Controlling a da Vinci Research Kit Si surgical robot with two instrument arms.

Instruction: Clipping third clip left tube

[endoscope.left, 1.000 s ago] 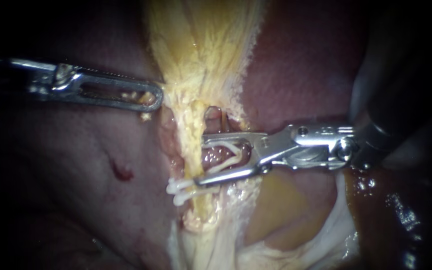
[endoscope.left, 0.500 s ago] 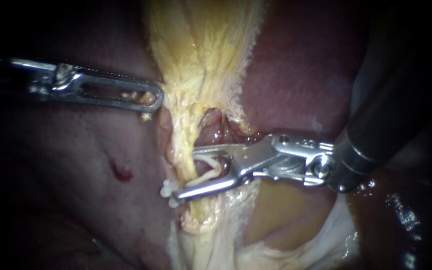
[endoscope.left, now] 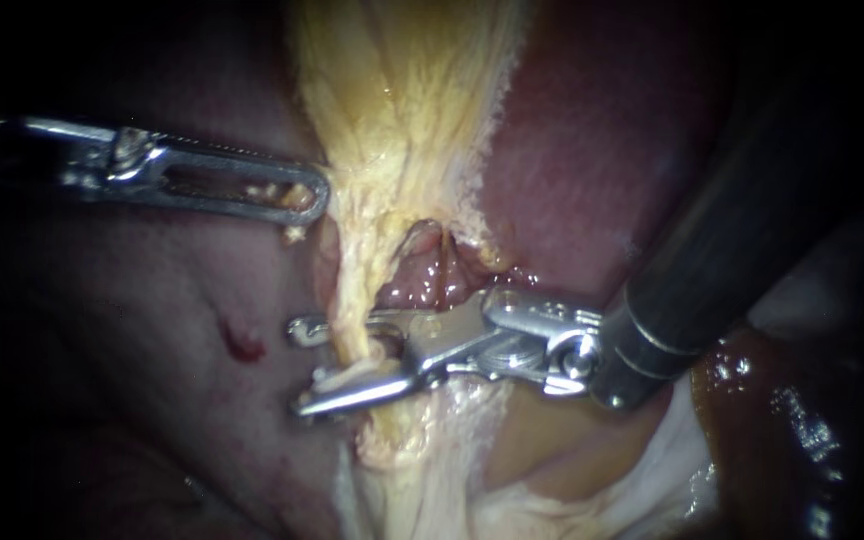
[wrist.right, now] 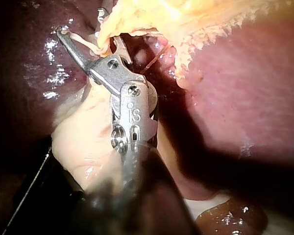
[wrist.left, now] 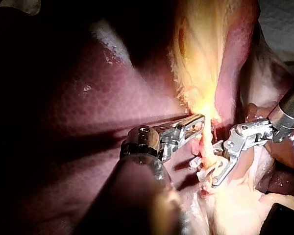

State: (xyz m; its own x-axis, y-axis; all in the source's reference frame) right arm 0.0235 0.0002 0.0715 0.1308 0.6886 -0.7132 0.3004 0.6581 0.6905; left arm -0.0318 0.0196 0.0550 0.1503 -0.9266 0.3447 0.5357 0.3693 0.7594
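Observation:
The left tube (endoscope.left: 352,340) is a thin yellow strand running down from the yellow fibrous tissue (endoscope.left: 402,110). My right instrument (endoscope.left: 299,367) comes in from the upper right. Its jaws stand open astride the tube, one on each side, with both tips past it. A whitish clip (endoscope.left: 357,375) shows against the lower jaw. My left instrument (endoscope.left: 307,195) is shut on the edge of the yellow tissue higher up. The left wrist view shows my left instrument (wrist.left: 200,123) holding the strand taut, with my right instrument (wrist.left: 203,174) astride it. The right wrist view shows my right instrument (wrist.right: 83,22).
Dark red liver (endoscope.left: 602,150) lies behind and on both sides, with a small red nick (endoscope.left: 244,345) left of the tube. A pink opening (endoscope.left: 427,275) sits just right of the tube. Pale tissue (endoscope.left: 572,440) lies under my right instrument's shaft (endoscope.left: 732,250).
My right instrument has slid left along with its white clip, so its open jaws now reach across and past the tube. My left instrument has held still.

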